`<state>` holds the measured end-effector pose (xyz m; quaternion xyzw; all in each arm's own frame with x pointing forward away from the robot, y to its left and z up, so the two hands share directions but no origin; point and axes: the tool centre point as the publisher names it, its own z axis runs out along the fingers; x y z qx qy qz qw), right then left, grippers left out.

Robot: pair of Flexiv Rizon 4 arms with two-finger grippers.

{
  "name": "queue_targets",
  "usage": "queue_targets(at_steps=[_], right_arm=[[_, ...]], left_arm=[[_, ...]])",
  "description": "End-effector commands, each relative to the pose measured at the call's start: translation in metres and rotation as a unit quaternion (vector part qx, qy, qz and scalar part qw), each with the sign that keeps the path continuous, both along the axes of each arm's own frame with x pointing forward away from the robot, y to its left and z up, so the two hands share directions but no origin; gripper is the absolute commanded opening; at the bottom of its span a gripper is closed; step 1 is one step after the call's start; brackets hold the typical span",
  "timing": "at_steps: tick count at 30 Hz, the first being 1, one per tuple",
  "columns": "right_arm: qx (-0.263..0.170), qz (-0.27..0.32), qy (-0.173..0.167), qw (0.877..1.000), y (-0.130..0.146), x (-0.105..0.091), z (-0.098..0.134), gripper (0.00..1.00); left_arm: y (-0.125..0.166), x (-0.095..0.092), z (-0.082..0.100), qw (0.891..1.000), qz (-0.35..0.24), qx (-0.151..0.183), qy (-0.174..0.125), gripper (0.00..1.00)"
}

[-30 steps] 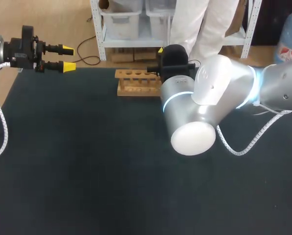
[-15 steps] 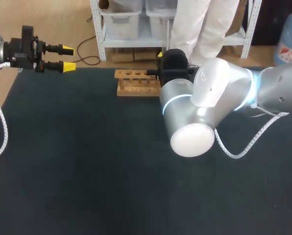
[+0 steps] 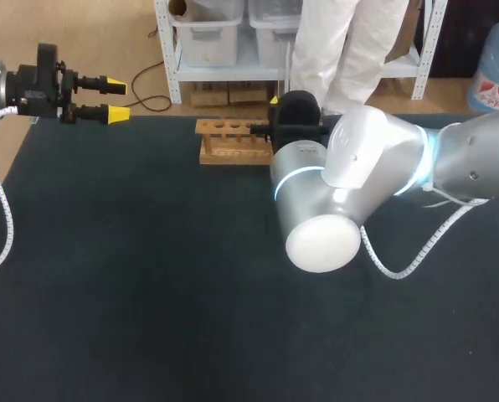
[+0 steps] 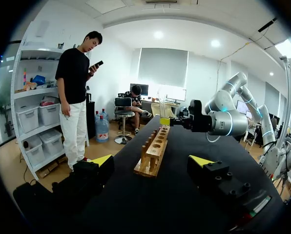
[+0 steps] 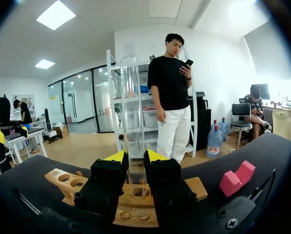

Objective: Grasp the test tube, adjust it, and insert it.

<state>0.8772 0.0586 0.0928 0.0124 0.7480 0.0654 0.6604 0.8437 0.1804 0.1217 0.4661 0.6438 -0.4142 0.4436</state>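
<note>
In the head view the table point(image 3: 149, 293) fills the frame. The rack point(image 3: 228, 142) stands at 12 o'clock, just inside the far edge, its long side along that edge. A broad stretch of dark table lies from the rack toward 6 o'clock and out to 9. The right arm point(image 3: 375, 167) comes in from 3 o'clock, and its elbow bulks over the middle of the table, just toward 4 o'clock of the rack.

The left gripper point(image 3: 115, 98) hangs at 10 o'clock over the far left corner. Its fingers are parted with nothing between them, and they point toward 3 o'clock. Its own view looks down the length of the rack point(image 4: 153, 151), well apart from it.

The right gripper point(image 3: 264, 119) sits at the rack's 3 o'clock end. In its wrist view the right gripper point(image 5: 135, 157) is clamped on the tube point(image 5: 131, 97), one yellow tip on either side. The tube stands upright, most of its length above the fingers. Its lower end runs down between them to a hole in the rack point(image 5: 197, 185). Whether it has entered the hole cannot be told. A pink block point(image 5: 237, 176) lies beside the gripper on the table.

Against a second ago, the right gripper has dropped slightly toward the rack, and the elbow has slid a little toward 8 o'clock. The left arm and the rack have not moved.
</note>
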Motion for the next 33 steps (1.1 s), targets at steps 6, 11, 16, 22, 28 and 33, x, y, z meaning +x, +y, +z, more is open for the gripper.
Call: queue_targets(at_steps=[6, 11, 16, 22, 28, 33], right_arm=[[0.011, -0.006, 0.003, 1.000, 0.004, -0.002, -0.012, 0.00], [0.014, -0.006, 0.006, 1.000, 0.005, -0.002, -0.016, 0.00], [0.018, -0.006, 0.008, 1.000, 0.006, -0.001, -0.018, 0.00], [0.023, -0.010, 0.010, 1.000, 0.007, -0.003, -0.021, 0.00], [0.026, -0.009, 0.011, 1.000, 0.009, -0.005, -0.022, 0.33], [0.026, -0.006, 0.011, 1.000, 0.009, -0.006, -0.021, 0.49]], left_arm=[[0.000, -0.002, -0.001, 1.000, 0.002, 0.000, -0.002, 1.00], [0.000, -0.002, -0.001, 1.000, 0.002, 0.000, -0.002, 1.00], [0.000, -0.002, -0.001, 1.000, 0.002, 0.000, -0.002, 1.00], [0.000, -0.002, -0.001, 1.000, 0.002, 0.000, -0.002, 1.00], [0.000, -0.002, -0.001, 1.000, 0.002, 0.000, -0.002, 1.00], [0.000, -0.002, -0.001, 1.000, 0.002, 0.000, -0.002, 1.00]])
